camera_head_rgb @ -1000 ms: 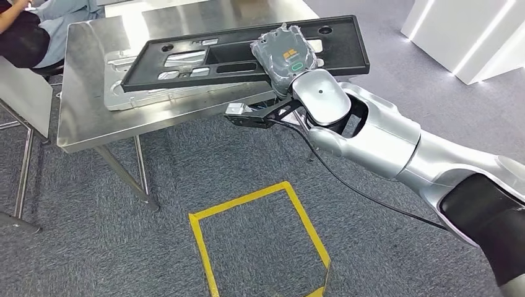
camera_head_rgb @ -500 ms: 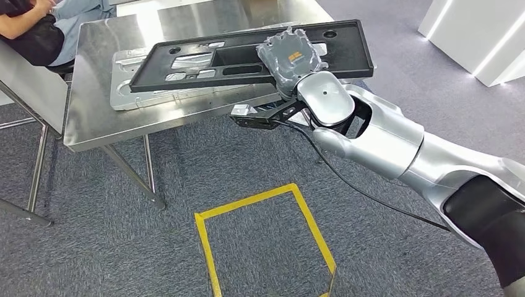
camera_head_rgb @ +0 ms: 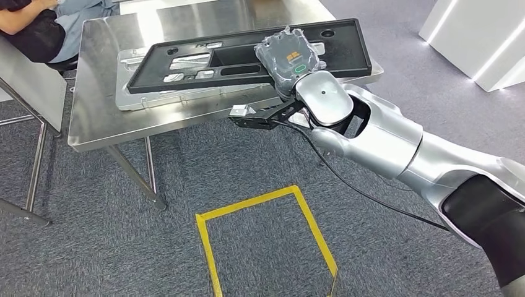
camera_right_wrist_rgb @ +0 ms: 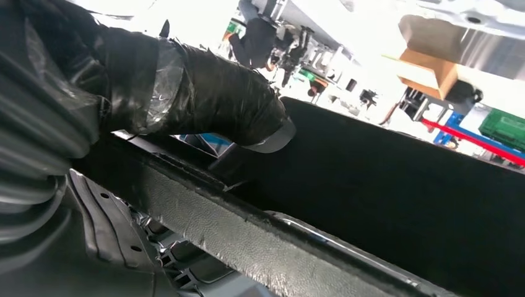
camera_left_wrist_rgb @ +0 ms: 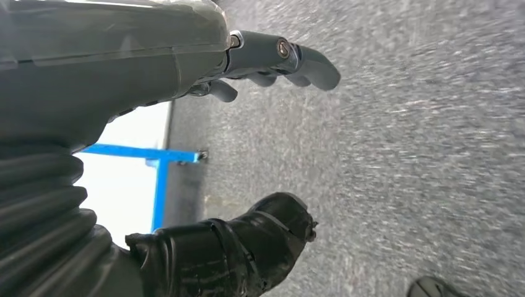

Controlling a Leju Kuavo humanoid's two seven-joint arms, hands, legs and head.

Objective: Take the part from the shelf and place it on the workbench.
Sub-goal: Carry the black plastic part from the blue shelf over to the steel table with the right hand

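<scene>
My right hand (camera_head_rgb: 288,57) grips a long black plastic part (camera_head_rgb: 235,57) by its near edge and holds it flat just above the steel workbench (camera_head_rgb: 102,127). The part's right end reaches past the bench's right edge. In the right wrist view the thumb (camera_right_wrist_rgb: 210,93) presses on the black part (camera_right_wrist_rgb: 384,192). A silver moulded part (camera_head_rgb: 151,99) lies on the bench under the black one. My left hand (camera_left_wrist_rgb: 186,68) hangs over grey carpet, fingers apart and holding nothing.
A person (camera_head_rgb: 31,25) sits at the bench's far left corner. A yellow tape square (camera_head_rgb: 266,238) marks the carpet in front of the bench. White panels (camera_head_rgb: 480,37) stand at the far right. A black cable (camera_head_rgb: 347,182) hangs from my right wrist.
The whole picture has shifted a little, so the camera moved. The black part stays in my right hand over the bench, in about the same place.
</scene>
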